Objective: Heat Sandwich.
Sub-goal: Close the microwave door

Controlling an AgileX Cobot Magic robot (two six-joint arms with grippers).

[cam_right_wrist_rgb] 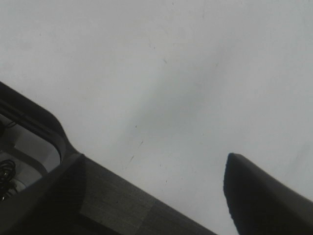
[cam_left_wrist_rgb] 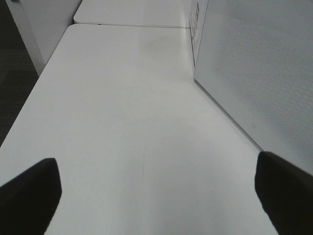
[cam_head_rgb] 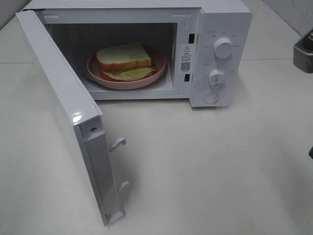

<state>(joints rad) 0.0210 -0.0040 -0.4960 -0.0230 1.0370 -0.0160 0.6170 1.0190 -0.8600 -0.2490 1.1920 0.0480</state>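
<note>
Microwave (cam_head_rgb: 230, 22): door (cam_head_rgb: 54, 83) swung open, pink plate (cam_head_rgb: 128, 83) inside.
Plate: holds sandwich (cam_head_rgb: 124, 56).
L pincer (cam_left_wrist_rgb: 156, 196): released, empty.
R pincer (cam_right_wrist_rgb: 152, 161): released, empty.

Microwave (cam_head_rgb: 215, 29): white body, dark grey cavity. Door (cam_head_rgb: 58, 98): glossy white; in the left wrist view its window carries a fine grey dot mesh. Knobs (cam_head_rgb: 223, 47): white. Label (cam_head_rgb: 186, 58) right of the cavity: white with black print. Sandwich (cam_head_rgb: 124, 56): white bread, tan crust, yellowish filling. Plate (cam_head_rgb: 97, 73): pink. Table (cam_head_rgb: 205, 166): plain off-white. Floor (cam_left_wrist_rgb: 12, 73) left of the table: dark grey. Left fingers (cam_left_wrist_rgb: 29, 198): black. Right finger (cam_right_wrist_rgb: 266, 198): black.
</note>
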